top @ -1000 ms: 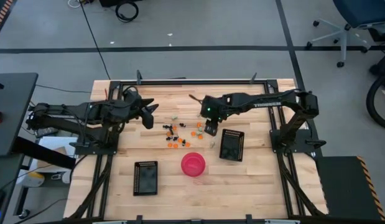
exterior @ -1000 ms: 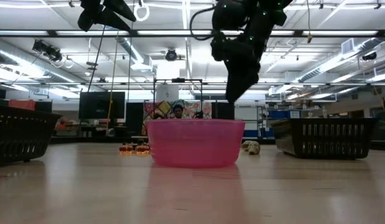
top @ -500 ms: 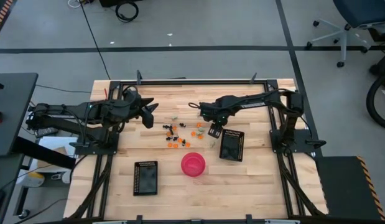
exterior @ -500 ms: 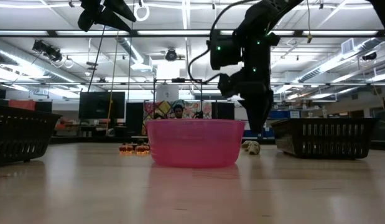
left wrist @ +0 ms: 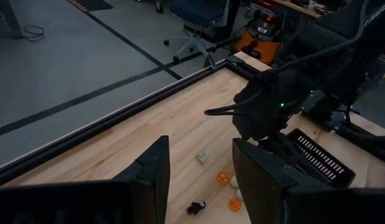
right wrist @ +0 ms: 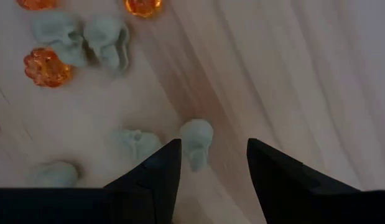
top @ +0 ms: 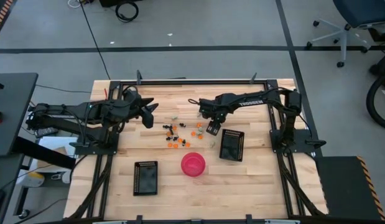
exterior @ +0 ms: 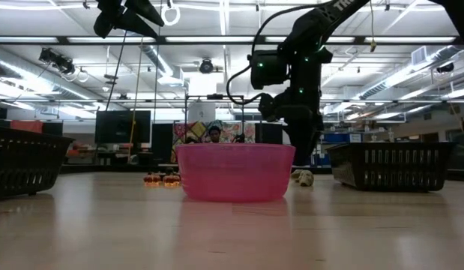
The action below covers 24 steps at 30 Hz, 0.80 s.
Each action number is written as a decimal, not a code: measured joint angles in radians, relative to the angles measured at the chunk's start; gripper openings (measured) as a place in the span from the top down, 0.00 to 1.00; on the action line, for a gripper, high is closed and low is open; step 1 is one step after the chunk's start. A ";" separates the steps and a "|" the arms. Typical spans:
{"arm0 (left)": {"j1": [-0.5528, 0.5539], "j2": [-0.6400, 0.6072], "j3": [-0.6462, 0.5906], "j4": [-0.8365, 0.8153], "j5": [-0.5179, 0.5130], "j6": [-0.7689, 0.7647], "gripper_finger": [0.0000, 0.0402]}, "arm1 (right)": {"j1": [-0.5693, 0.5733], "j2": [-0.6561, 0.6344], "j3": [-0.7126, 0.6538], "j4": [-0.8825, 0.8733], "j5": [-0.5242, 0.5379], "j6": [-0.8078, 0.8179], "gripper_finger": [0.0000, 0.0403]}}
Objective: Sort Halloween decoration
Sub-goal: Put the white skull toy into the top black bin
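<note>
The Halloween decoration (top: 180,130) lies scattered on the wooden table's middle: tiny orange, black and pale pieces. My right gripper (right wrist: 211,168) points down over the pale ones, open. One pale skull (right wrist: 196,140) lies on the wood between its fingers, close by one fingertip (right wrist: 161,171). More pale skulls (right wrist: 108,40) and an orange pumpkin (right wrist: 46,67) lie beyond. In the low view its fingertips show just right of the pink bowl. My left gripper (top: 152,115) waits open, raised over the table's left part.
The pink bowl (top: 193,164) stands near the table's front middle. One black grid tray (top: 232,144) lies just right of my right gripper, another (top: 145,177) at the front left. Bare wood lies along the far edge (top: 192,93).
My right gripper has come down from a little higher up to just over the pale pieces, tipping until it points straight down. Its fingers have stayed apart. The pieces have not moved.
</note>
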 joint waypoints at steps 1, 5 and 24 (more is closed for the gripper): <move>0.000 0.000 0.000 0.000 0.000 0.000 0.63 | -0.002 0.000 0.000 0.007 0.000 -0.003 0.53; 0.000 0.000 0.000 -0.001 0.000 0.000 0.63 | -0.005 0.000 0.000 0.020 -0.001 -0.019 0.53; 0.000 0.000 0.000 0.000 0.000 0.000 0.63 | -0.002 -0.004 -0.127 0.131 -0.045 0.005 0.56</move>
